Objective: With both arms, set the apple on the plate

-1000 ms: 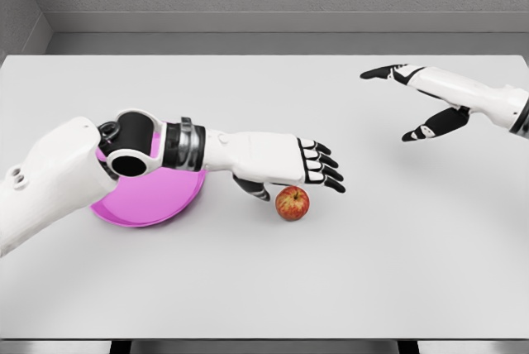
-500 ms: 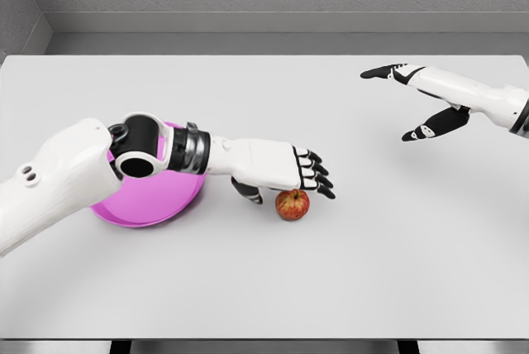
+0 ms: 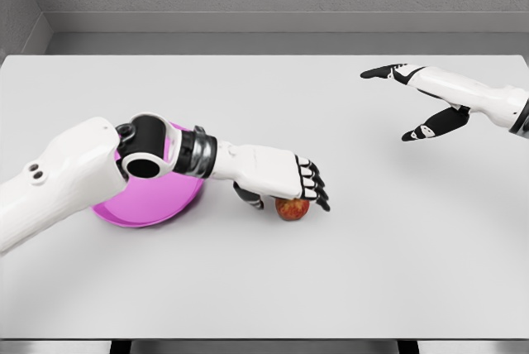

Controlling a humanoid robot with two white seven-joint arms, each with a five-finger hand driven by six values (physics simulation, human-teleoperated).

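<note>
Left hand (image 3: 285,179) dropped onto apple (image 3: 291,208), w/ open table (image 3: 372,263) to right

left hand (image 3: 285,179) lowered, now covering apple (image 3: 292,208) top

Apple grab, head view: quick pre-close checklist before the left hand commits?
1. Left hand over the apple: ok, the fingers drape over its top and the thumb sits at its left side.
2. Grasp closed on the apple: not ok, the fingers look only partly curled; actual contact cannot be told.
3. Apple resting on the table: ok, not lifted.
4. Plate reachable: ok, the pink plate lies just left of the apple, though the left forearm covers much of it.
5. Plate free of other things: cannot tell, the arm hides part of it.
6. Right hand out of the way: ok, it hangs open far to the right.
</note>
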